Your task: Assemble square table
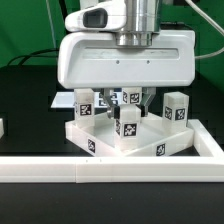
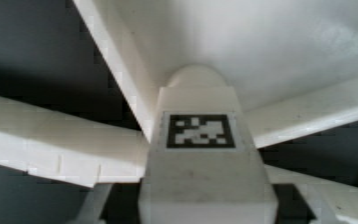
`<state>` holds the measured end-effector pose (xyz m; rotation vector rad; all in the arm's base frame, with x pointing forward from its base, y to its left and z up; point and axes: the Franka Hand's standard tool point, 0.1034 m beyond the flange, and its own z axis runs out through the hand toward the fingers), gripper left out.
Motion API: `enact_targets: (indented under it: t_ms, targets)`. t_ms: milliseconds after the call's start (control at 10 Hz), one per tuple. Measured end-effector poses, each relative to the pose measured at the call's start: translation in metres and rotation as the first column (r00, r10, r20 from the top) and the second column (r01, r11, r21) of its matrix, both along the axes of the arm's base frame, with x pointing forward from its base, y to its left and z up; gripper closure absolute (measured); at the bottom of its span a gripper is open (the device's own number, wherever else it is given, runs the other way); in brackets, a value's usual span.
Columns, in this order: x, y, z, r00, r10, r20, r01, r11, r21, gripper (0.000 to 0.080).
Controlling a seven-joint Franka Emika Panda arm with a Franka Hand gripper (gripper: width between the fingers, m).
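The white square tabletop [image 1: 100, 142] lies flat on the black table, and four tagged leg blocks show on it. One leg [image 1: 85, 104] stands at the exterior view's left and one [image 1: 176, 106] at its right. The middle leg [image 1: 128, 126] stands under my gripper [image 1: 129, 110]. In the wrist view this leg [image 2: 201, 130] fills the space between the two dark fingertips [image 2: 286, 205], which lie against its sides. My gripper [image 2: 204, 206] is shut on it. The tabletop's rim [image 2: 51, 135] runs behind the leg.
A long white border rail [image 1: 110, 171] runs along the front of the table and turns back at the exterior view's right [image 1: 212, 146]. A small white piece [image 1: 2, 127] shows at the left edge. The gripper's large white body hides the area behind the tabletop.
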<state>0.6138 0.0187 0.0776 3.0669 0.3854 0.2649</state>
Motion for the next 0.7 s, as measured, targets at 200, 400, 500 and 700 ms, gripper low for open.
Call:
enact_targets:
  t_ms: [200,400,500,700]
  targets:
    - [-0.0005,-0.0033,-0.0004,0.981,-0.196,0.002,0.196,0.98,0.041,0.0505]
    - [-0.0007,-0.0021,-0.0008,0.928,-0.372,0.004,0.371,0.926,0.075,0.0506]
    - [-0.0008,-0.0019,-0.001,0.893,-0.451,0.001,0.449,0.889,0.092,0.0506]
    - [-0.0006,-0.0017,-0.001,0.794,-0.608,-0.009,0.603,0.786,0.133,0.0506]
